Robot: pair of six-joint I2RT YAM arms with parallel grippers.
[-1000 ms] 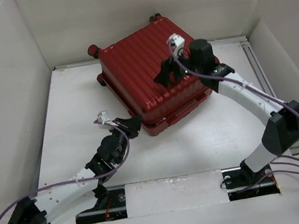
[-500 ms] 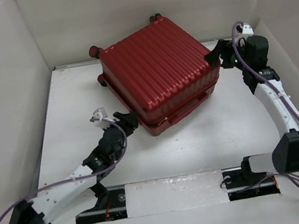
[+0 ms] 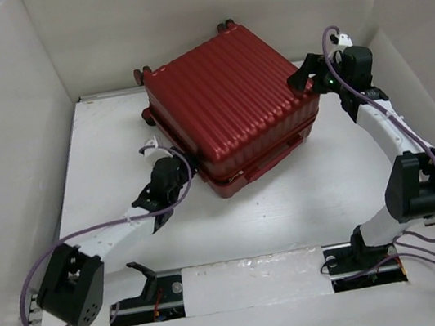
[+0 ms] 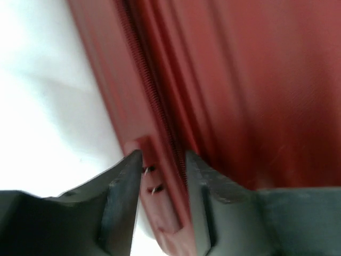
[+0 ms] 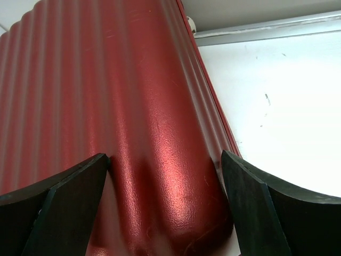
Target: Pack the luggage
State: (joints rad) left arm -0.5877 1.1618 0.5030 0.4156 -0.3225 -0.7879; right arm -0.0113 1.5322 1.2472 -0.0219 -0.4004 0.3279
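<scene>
The luggage (image 3: 225, 104) is a dark-red ribbed suitcase that lies closed at the back middle of the table, small black wheels (image 3: 138, 75) at its far end. My left gripper (image 3: 188, 170) is at its near left corner. In the left wrist view the gripper (image 4: 163, 160) has narrowed its fingers (image 4: 126, 184) on the zipper seam (image 4: 155, 122) and a small red tab; the picture is blurred. My right gripper (image 3: 301, 82) is at the right corner. There the gripper (image 5: 165, 165) stands wide open, straddling the rounded shell corner (image 5: 176, 202). The lining is hidden.
White cardboard walls (image 3: 7, 138) close in the white table (image 3: 290, 201) on the left, back and right. A metal rail (image 3: 372, 93) runs along the right side beside my right arm. The arm bases (image 3: 357, 261) sit at the near edge.
My right arm swung off the suitcase lid to its right corner. My left arm moved down at the near left corner of the case and closed in on the near left seam.
</scene>
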